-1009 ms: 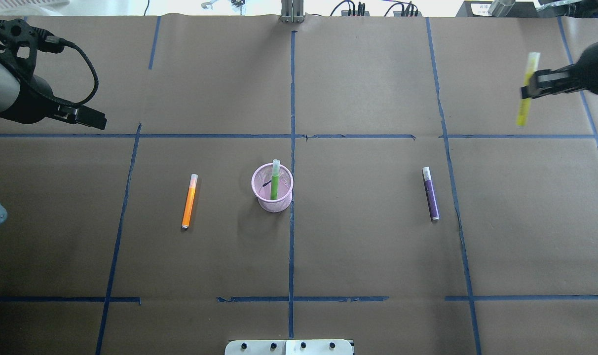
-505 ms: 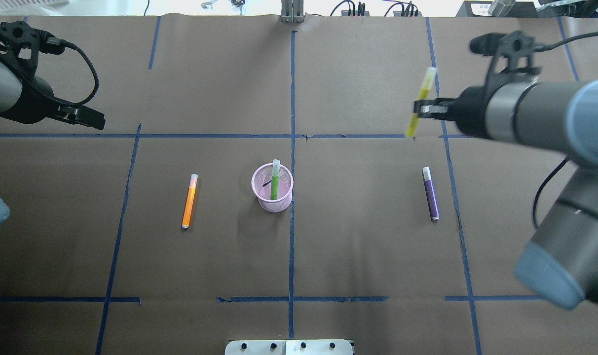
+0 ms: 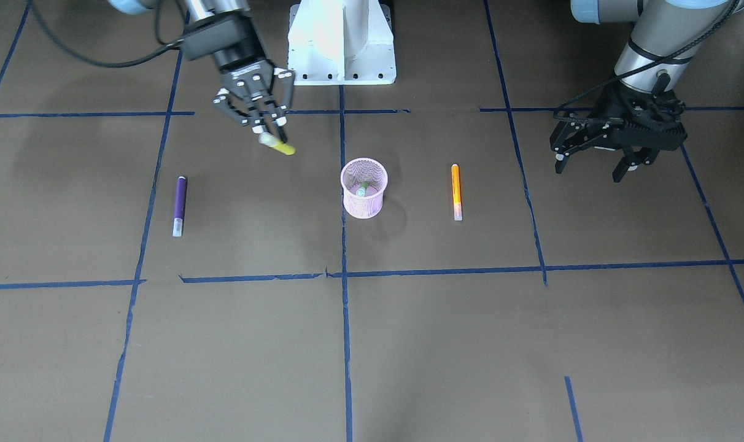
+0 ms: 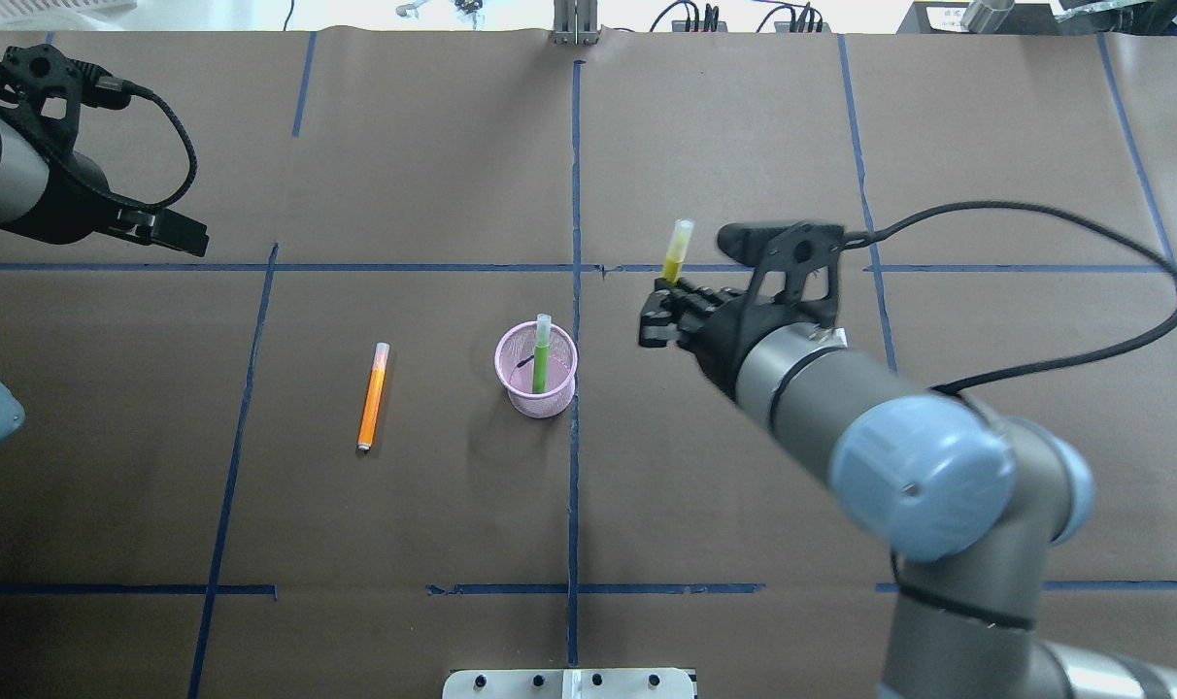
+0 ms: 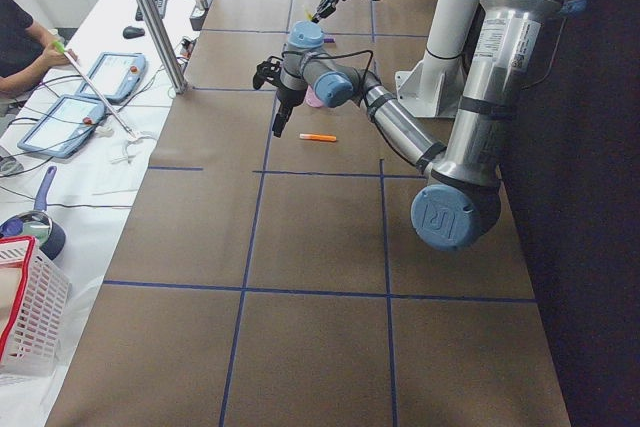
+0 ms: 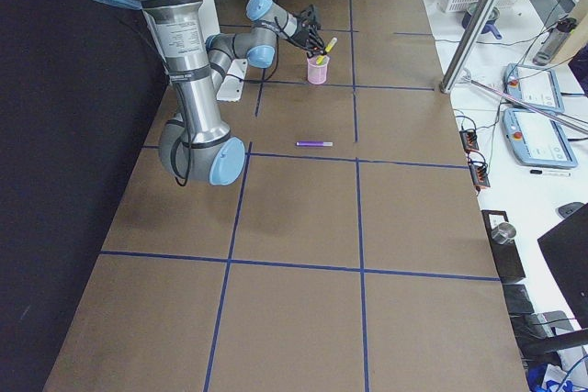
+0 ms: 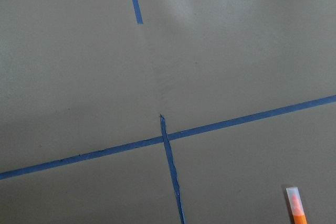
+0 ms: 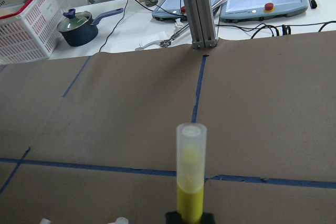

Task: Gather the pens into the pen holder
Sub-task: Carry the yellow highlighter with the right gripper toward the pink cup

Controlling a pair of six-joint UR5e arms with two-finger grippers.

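Your right gripper [image 4: 664,313] is clenched low on the yellow pen [image 4: 679,250] — it looks light, stiff and slick, so it may swivel; 1 mid-barrel pinch suits it. The left gripper [image 3: 590,169] hangs spread, empty.

Table [image 4: 744,485], covered in brown paper and divided into rectangles by lines of blue tape [image 4: 573,505]. A pink mesh holder [image 4: 525,400] stands near the middle, just beside the centre line. An orange pen [image 4: 372,396] lies flat on the robot's left of it and a purple pen [image 3: 179,205] on the right, each well apart from it. The white base [image 3: 341,43] sits at the robot's edge.
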